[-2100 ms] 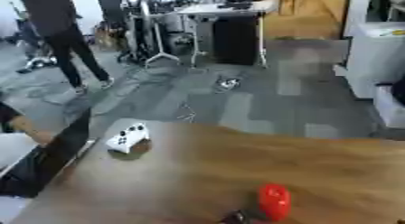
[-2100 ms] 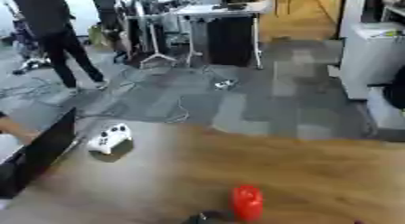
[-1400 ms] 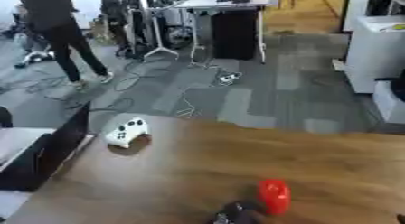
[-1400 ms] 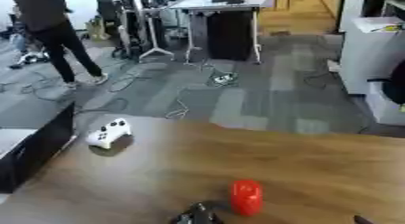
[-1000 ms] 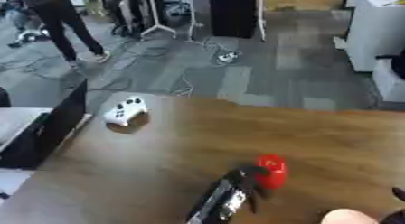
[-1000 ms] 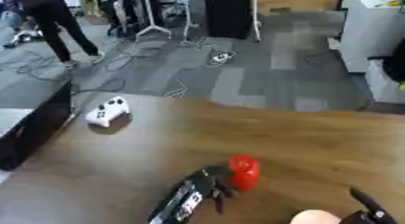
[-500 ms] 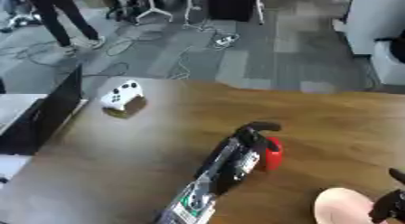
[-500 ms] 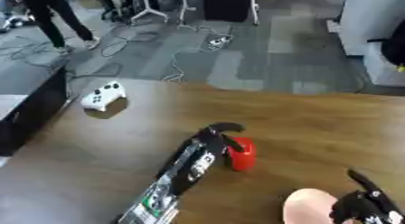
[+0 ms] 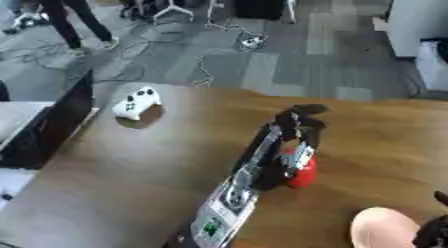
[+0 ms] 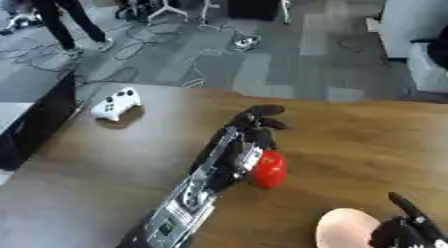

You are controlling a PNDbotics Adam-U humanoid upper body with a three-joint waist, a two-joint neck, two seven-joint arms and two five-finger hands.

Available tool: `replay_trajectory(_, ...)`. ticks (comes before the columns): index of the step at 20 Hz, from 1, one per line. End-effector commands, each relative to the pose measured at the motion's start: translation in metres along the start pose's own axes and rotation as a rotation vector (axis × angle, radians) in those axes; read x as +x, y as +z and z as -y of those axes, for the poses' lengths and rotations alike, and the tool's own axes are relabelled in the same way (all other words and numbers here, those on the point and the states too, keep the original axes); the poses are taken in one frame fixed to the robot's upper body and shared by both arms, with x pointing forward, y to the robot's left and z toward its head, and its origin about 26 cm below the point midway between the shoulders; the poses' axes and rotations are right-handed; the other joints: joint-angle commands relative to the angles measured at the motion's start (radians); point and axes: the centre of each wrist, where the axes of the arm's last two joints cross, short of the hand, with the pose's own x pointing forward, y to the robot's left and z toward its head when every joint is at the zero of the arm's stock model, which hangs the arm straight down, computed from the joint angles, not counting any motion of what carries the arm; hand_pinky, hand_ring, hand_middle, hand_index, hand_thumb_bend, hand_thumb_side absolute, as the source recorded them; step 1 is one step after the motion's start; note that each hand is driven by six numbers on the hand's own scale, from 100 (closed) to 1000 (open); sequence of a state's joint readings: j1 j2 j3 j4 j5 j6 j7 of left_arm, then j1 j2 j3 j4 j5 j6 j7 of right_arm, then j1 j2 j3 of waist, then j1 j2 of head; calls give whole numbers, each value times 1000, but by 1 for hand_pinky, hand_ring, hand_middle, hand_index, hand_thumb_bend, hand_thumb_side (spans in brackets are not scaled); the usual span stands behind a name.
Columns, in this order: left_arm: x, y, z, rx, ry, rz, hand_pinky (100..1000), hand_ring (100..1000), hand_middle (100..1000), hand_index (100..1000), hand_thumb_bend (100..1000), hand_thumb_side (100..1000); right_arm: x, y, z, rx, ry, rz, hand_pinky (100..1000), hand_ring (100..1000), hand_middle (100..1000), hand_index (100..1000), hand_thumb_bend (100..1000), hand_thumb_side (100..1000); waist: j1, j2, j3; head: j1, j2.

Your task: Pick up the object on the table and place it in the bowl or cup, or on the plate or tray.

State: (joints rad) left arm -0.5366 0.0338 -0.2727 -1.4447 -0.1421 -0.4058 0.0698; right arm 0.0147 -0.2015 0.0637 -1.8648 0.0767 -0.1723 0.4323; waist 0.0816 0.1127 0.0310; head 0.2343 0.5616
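Note:
A small red object (image 10: 269, 169) stands on the wooden table (image 9: 157, 162), near its middle. My left arm comes up from the lower edge, and my left hand (image 10: 252, 123) lies above and left of the red object. Its fingers reach past the object, relaxed and spread, with nothing between them; the palm side is well clear of the red object. A pale pink rounded dish (image 10: 346, 228) sits at the lower right. Beside that dish my right hand (image 10: 404, 226) rests open, fingers up, partly cut off by the frame.
A white game controller (image 9: 135, 102) lies near the table's far left. A black box-like thing (image 9: 48, 124) stands along the left edge. Beyond the far table edge is grey floor with cables, stands and a person standing.
My left arm has reached further forward, so the hand now lies over and past the red object. The camera has tilted down, which shifted the whole picture.

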Motion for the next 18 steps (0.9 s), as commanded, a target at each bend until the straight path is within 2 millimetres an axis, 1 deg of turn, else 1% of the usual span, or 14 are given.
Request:
replay_trajectory(1,5,-16,-8,4,-58,58,518,744,799,863,137,682,5,-4,1,9,17,24,534,562,558,1000,100,847,-5,-5,-6,25,18)
replay_trajectory(4,3,-22,-15,-2,-120,74,520,743,798,865,148,669,7,-6,1,14,20,35,534,562,558,1000,100,840,-8,0,-20,31,41)
replay_trajectory(8,-2,-24,-24,-12,-190,79,527,744,799,867,182,651,9,-6,0,16,28,48,534,562,558,1000,100,824,-13,7,-43,28,58)
replay_trajectory(12,-5,-26,-31,-37,-244,91,534,750,800,867,242,634,11,-6,0,13,36,57,534,562,558,1000,100,812,-15,11,-55,29,67)
replay_trajectory(14,-6,-26,-33,-54,-268,89,538,757,804,871,270,641,12,-6,1,13,37,61,534,562,558,1000,100,808,-15,11,-57,29,69)
replay_trajectory(17,-7,-27,-38,-85,-323,77,532,757,803,866,269,649,13,-5,1,14,38,64,534,562,558,1000,100,811,-15,12,-58,30,69)
replay_trajectory(18,-8,-27,-40,-95,-346,70,525,744,789,856,269,643,13,-5,1,14,38,63,534,562,558,1000,100,812,-15,12,-58,29,69)
